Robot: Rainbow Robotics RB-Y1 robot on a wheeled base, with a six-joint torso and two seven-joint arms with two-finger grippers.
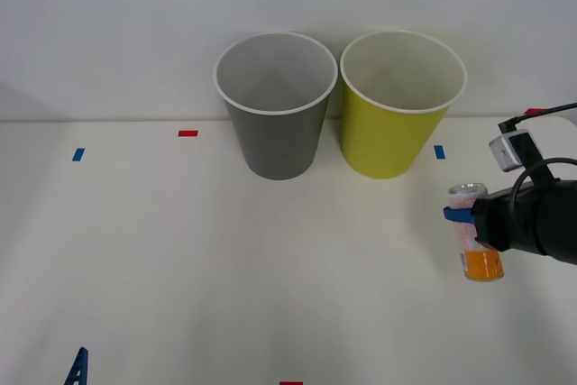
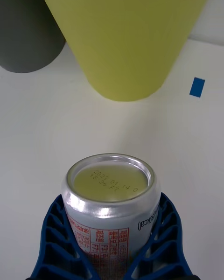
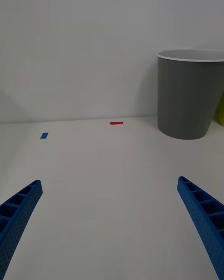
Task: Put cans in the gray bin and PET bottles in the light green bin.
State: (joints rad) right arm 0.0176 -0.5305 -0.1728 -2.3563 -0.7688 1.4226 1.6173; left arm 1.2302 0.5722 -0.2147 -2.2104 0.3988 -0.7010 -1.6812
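**Right gripper pinches the can near the light green bin**

The right gripper (image 1: 471, 218) sits at the right side of the table (image 1: 180, 268), its blue ribbed fingers (image 2: 58, 242) pressed against both sides of the can (image 1: 476, 242). The can's pale pink-white body is clamped between them, the orange band at its near end and one silver metal end pointing toward the bins. In the right wrist view the can (image 2: 110, 200) shows a printed date stamp on that silver end, with red lettering on the body between the fingers.

The light green bin (image 1: 397, 105) stands upright at the far side of the table, just beyond and to the left of the held can. The gray bin (image 1: 275, 105) stands upright just beside it on the left; whether the rims touch cannot be told. Both show pale insides.

The left gripper (image 3: 109, 224) is at the near left, its fingers spread wide apart and holding nothing, facing the back wall left of the gray bin (image 3: 189, 95). Small blue tape marks (image 1: 78, 154) and a red tape mark (image 1: 187, 133) lie on the table.
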